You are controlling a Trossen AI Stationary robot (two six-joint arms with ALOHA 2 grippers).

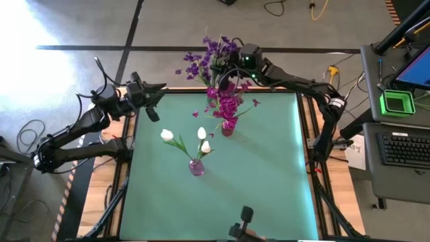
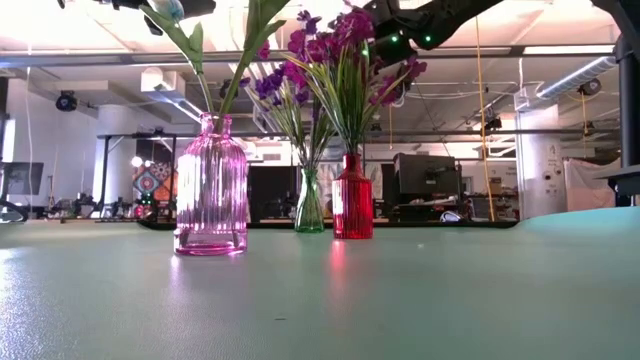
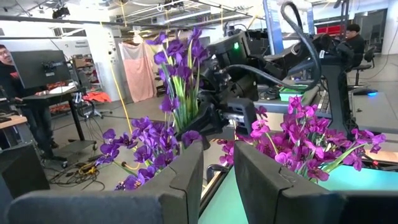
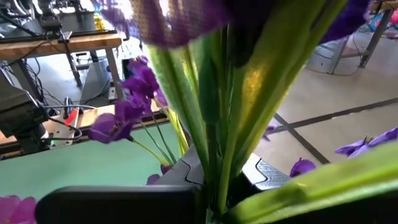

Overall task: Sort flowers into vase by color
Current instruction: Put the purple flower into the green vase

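Violet-purple flowers [image 1: 209, 59] stand nearly upright at the table's [image 1: 269, 175] far edge, stems down, blooms up, your right gripper [image 1: 227, 70] clamped round their stems, while your left gripper [image 1: 158, 102] waits part-open, empty.

No legible text, label, brand, number or sign appears in any view. The vases, the desk, the arms and the monitors in the room behind carry no readable marking.
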